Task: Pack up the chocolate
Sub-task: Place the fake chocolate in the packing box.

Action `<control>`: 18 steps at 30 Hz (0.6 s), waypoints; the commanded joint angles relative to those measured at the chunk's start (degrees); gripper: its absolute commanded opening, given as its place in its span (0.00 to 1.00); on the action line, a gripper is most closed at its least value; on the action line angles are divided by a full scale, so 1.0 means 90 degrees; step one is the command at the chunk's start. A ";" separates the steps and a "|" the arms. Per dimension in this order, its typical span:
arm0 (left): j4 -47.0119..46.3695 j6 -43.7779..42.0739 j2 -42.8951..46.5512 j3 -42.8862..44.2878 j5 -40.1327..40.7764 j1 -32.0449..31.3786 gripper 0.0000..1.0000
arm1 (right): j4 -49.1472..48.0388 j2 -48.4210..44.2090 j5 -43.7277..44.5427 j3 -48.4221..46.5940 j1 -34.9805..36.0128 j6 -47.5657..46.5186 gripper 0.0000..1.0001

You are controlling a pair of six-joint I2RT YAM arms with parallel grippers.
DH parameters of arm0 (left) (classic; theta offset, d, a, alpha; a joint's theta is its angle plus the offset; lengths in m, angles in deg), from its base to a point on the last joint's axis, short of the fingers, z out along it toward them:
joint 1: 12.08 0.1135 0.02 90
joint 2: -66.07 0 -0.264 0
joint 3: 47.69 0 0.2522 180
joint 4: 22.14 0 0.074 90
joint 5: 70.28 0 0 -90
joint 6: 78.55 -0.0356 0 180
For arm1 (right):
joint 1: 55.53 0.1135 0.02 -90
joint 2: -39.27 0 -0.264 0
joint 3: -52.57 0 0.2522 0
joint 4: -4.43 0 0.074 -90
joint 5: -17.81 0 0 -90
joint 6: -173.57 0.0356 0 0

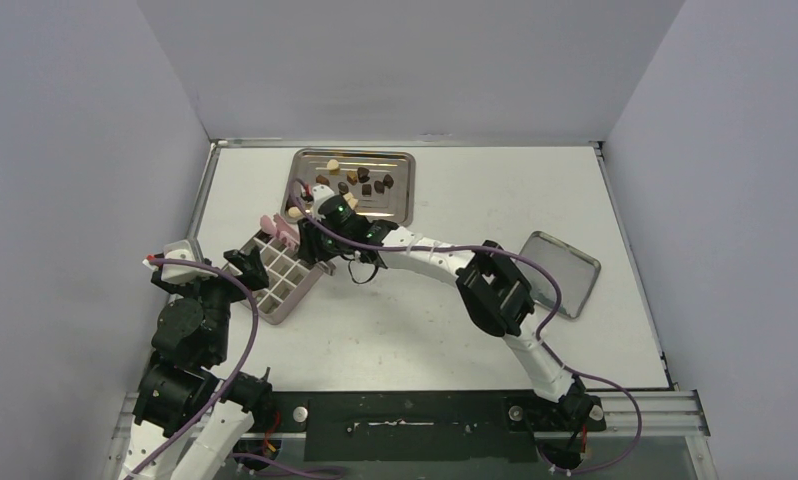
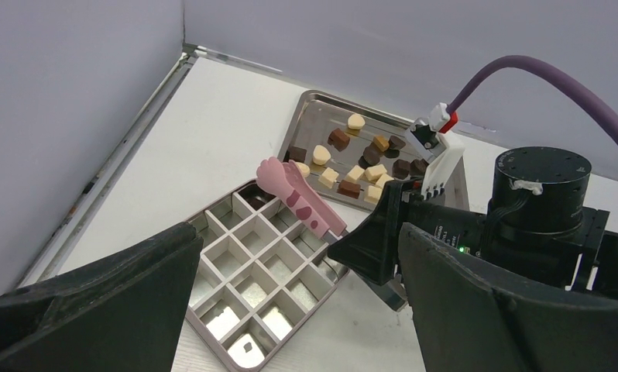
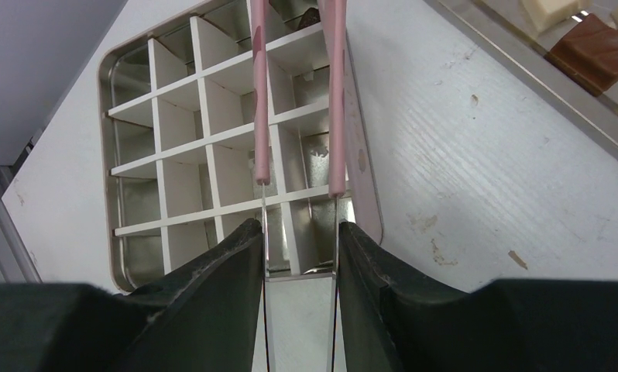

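Ok, right arm's jaws (image 3: 298,232) are clamped on the handle end of the pink tongs (image 2: 298,198), squeezing from outside, w/ the tong tips parted and reaching over the far corner of the divided box (image 2: 242,249). Prob. the tongs are there because the pieces are way too small for bare jaws. The tongs angle across the box toward the tray, so I'd guess a piece is being dropped, or it's about to go for another. Left arm's jaws (image 1: 247,262) are wide open, nothing in them, parked just beside the box's left side, maybe to steady it; can't tell if they touch. The chocolate (image 2: 355,172), dark, mid brown and cream bits, nearly all sits loose on the metal tray (image 2: 289,136) at the back of the worktop (image 1: 475,200). Box cells look mostly bare; one far cell under the tong tips shows sthg dark, poss. one piece in. A flat metal lid (image 1: 560,272) lies well apart on the right, prob. for closing up later.
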 commanded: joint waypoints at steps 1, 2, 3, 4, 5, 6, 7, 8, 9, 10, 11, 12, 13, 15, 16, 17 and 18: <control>-0.0205 0.0027 -0.0053 0.0122 -0.0052 0.0032 0.97 | -0.0091 -0.0786 0.0172 0.0009 -0.0176 -0.0264 0.36; -0.0205 0.0019 -0.0053 0.0121 -0.0054 0.0032 0.97 | -0.0034 -0.0858 0.0223 0.0043 -0.0217 -0.0332 0.36; -0.0205 0.0027 -0.0046 0.0124 -0.0054 0.0032 0.97 | 0.0005 -0.0935 0.0280 0.0101 -0.0252 -0.0385 0.36; -0.0205 0.0027 -0.0044 0.0123 -0.0050 0.0032 0.97 | 0.0040 -0.1005 0.0317 0.0166 -0.0306 -0.0427 0.35; -0.0205 0.0027 -0.0036 0.0126 -0.0057 0.0032 0.97 | 0.0058 -0.1086 0.0340 0.0251 -0.0367 -0.0468 0.35; -0.0205 0.0028 -0.0034 0.0122 -0.0058 0.0032 0.97 | 0.0083 -0.1183 0.0377 0.0328 -0.0419 -0.0505 0.35; -0.0205 0.0028 -0.0034 0.0119 -0.0066 0.0032 0.97 | 0.0134 -0.1250 0.0469 0.0394 -0.0479 -0.0573 0.35; -0.0205 0.0028 -0.0029 0.0123 -0.0066 0.0032 0.97 | 0.0199 -0.1322 0.0650 0.0470 -0.0515 -0.0663 0.35; -0.0205 0.0025 -0.0025 0.0128 -0.0062 0.0028 0.97 | 0.0288 -0.1387 0.0839 0.0526 -0.0549 -0.0731 0.35; -0.0196 0.0028 -0.0017 0.0129 -0.0059 0.0023 0.97 | 0.0373 -0.1441 0.1004 0.0569 -0.0608 -0.0801 0.35; -0.0203 0.0028 -0.0013 0.0126 -0.0067 0.0023 0.97 | 0.0460 -0.1500 0.1102 0.0601 -0.0655 -0.0862 0.35; -0.0205 0.0023 -0.0012 0.0112 -0.0067 0.0023 0.97 | 0.0528 -0.1558 0.1203 0.0638 -0.0697 -0.0935 0.35; -0.0205 0.0025 -0.0013 0.0111 -0.0074 0.0018 0.97 | 0.0611 -0.1613 0.1346 0.0687 -0.0728 -0.1030 0.35; -0.0212 0.0028 -0.0033 0.0118 -0.0087 0.0013 0.97 | 0.0792 -0.1698 0.1798 0.0702 -0.0764 -0.1224 0.35; -0.0210 0.0028 -0.0042 0.0116 -0.0090 0.0013 0.97 | 0.0879 -0.1728 0.1961 0.0699 -0.0796 -0.1301 0.35; -0.0217 0.0022 -0.0051 0.0112 -0.0096 0.0013 0.97 | 0.0964 -0.1743 0.2094 0.0698 -0.0826 -0.1369 0.35; -0.0219 0.0020 -0.0053 0.0116 -0.0103 0.0013 0.97 | 0.1039 -0.1761 0.2247 0.0702 -0.0850 -0.1421 0.35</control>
